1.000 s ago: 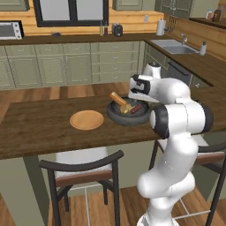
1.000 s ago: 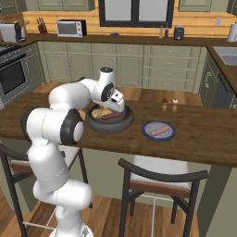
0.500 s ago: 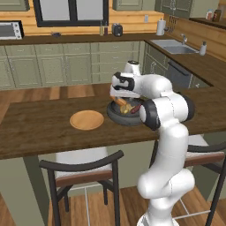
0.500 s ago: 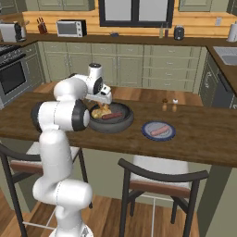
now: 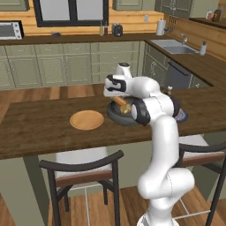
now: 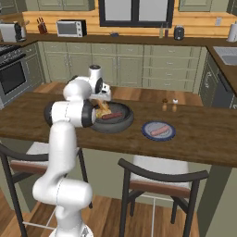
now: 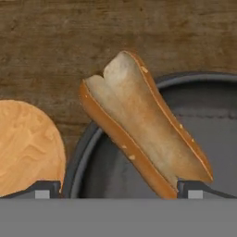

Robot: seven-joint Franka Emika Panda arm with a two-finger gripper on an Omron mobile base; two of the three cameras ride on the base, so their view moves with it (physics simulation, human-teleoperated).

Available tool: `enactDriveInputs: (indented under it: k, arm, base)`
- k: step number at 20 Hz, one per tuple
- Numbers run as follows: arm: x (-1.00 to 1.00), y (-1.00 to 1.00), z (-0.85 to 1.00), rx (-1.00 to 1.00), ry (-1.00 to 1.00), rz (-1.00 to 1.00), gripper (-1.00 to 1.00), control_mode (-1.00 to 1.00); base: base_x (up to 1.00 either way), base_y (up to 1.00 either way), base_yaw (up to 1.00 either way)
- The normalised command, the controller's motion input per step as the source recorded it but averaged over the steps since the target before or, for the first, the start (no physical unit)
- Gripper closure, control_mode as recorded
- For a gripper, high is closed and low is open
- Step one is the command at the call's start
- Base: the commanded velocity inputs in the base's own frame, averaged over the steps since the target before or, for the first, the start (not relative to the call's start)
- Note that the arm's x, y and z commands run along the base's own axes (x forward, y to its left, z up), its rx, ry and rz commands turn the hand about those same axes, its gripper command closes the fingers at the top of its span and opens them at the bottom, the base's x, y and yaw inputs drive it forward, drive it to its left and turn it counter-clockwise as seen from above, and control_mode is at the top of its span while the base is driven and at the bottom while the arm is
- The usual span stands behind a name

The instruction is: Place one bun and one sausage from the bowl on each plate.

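Note:
A golden-tan bun [image 7: 143, 125] leans on the left rim of the dark bowl [image 7: 81, 152], one end sticking out over the wooden counter. My gripper [image 7: 120, 190] hangs open just above it, fingertips [image 7: 44, 187] wide on either side. The tan plate [image 7: 25, 143] lies bare beside the bowl. From the left base, the gripper [image 5: 114, 95] is over the bowl [image 5: 115, 118] edge nearest the tan plate [image 5: 87, 119]. From the right base, the gripper [image 6: 102, 98] is above the bun [image 6: 102, 109]; a dark red sausage [image 6: 111, 115] lies in the bowl [image 6: 118, 126], and a pink sausage [image 6: 157, 132] lies on the bluish-grey plate [image 6: 169, 134].
Salt and pepper shakers [image 6: 169, 105] stand behind the bluish-grey plate on the counter. Two dark stools [image 6: 159, 176] are tucked under the counter's near edge. My own arm hides most of the bluish-grey plate [image 5: 182, 116] in the left base view.
The hand has swung across the bowl from its far side toward the tan plate's side and now sits over the bun on the rim. The jaws have stayed open.

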Motion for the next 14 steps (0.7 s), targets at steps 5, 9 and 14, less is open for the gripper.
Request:
enactDriveInputs:
  k: [5, 9, 14]
  arm:
    - [0.7, 0.0, -0.05, -0.12, -0.08, 0.02, -1.0, -1.0]
    - [0.65, 0.0, -0.3, -0.08, 0.03, 0.01, -1.0, -1.0]
    - [0.07, 0.0, -0.14, -0.03, 0.04, 0.0, 1.0, -1.0]
  base:
    - [0.0, 0.0, 0.0]
    - [0.0, 0.0, 0.0]
    - [0.0, 0.0, 0.0]
